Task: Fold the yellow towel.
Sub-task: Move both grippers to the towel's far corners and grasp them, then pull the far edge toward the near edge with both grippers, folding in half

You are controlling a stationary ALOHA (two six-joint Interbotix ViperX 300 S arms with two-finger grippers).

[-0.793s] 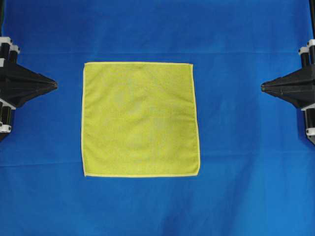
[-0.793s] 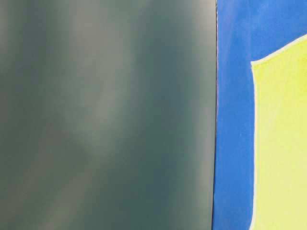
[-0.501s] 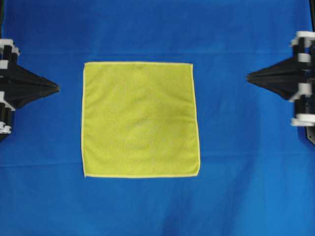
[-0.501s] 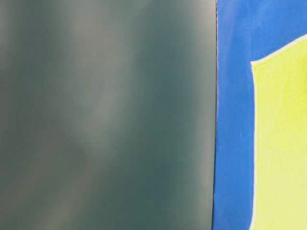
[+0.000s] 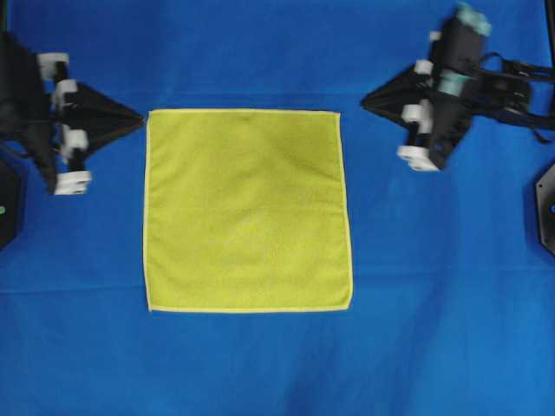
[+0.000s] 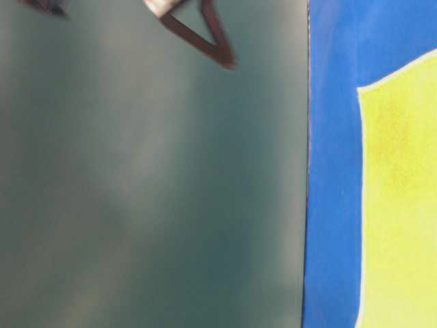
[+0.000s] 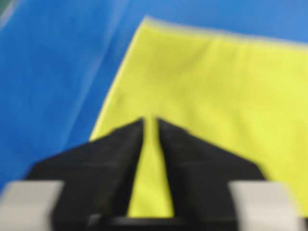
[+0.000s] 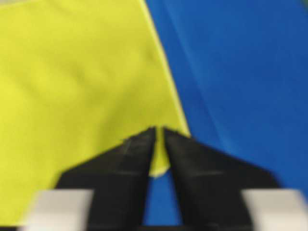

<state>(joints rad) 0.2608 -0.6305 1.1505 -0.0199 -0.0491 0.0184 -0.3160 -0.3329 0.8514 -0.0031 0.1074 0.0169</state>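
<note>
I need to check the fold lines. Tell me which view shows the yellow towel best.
Overhead exterior: the whole yellow towel lies flat and square, all four hems visible on the blue cloth. The table-level view catches only one corner and an edge. Each wrist view, blurred, shows one corner region beyond its tool.

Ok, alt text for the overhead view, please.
A square yellow towel lies flat and unfolded on a blue table cloth. The left gripper points at its top-left corner; the right gripper approaches its top-right corner.
</note>
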